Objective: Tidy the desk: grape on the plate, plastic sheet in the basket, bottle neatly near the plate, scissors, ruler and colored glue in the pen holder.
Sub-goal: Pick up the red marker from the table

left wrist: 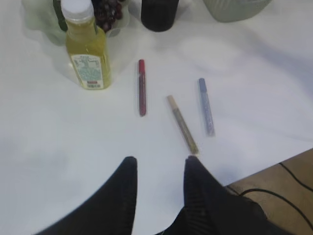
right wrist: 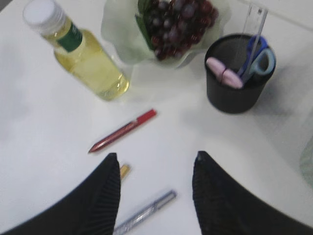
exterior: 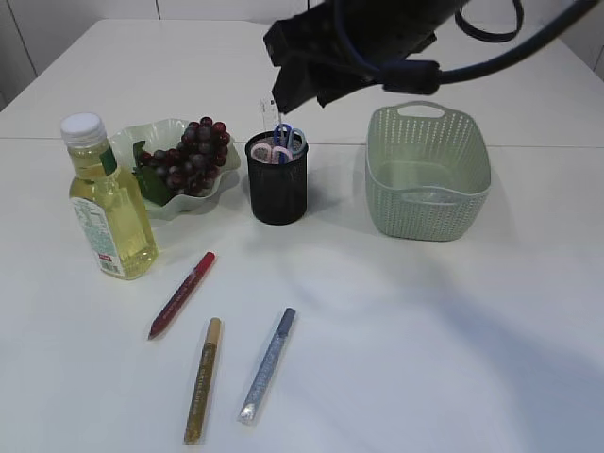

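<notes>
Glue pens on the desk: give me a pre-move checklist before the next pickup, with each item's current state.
1. Three glue pens lie free on the table, red, gold, silver: ok.
2. Pens apart from each other, none overlapping: ok.
3. Right gripper open and empty above the pens: ok.
4. Left gripper open and empty: ok.
5. Pen holder upright, holding scissors and ruler; room for three pens: cannot tell.
6. Bottle upright, clear of the pens: ok.
</notes>
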Robot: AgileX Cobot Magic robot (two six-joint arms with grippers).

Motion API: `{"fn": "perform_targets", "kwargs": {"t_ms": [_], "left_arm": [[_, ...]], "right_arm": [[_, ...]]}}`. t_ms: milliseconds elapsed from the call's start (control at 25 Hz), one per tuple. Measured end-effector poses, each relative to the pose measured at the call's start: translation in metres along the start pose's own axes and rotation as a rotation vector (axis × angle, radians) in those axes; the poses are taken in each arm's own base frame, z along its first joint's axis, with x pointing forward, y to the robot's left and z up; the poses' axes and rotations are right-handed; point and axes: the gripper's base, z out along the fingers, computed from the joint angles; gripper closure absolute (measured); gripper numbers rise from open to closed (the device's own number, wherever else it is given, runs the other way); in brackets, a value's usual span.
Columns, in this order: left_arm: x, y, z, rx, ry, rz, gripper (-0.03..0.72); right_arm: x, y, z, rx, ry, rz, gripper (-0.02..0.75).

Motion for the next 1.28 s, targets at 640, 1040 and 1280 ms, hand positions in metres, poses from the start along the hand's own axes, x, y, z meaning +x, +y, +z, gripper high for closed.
{"fn": "perform_targets", "kwargs": {"t_ms": [640,1040,1280], "left_arm": [[-0.019,-0.012,0.084,0.009,0.340,0.029,0.445],[-0.050,-0.023,0.176,0.032,0.557,0.129,0.445],[-0.064,-0.027,0.231,0.026,0.636,0.153,0.444]], "right_arm": [[0.032,0.011,-0.009,-0.108,0.360,0.068,0.353],[0.031,0.013,-0.009,-0.129,0.357,0.085,0.357],[0.031,0.013,-0.009,-0.128,0.358,0.086,0.362]]}}
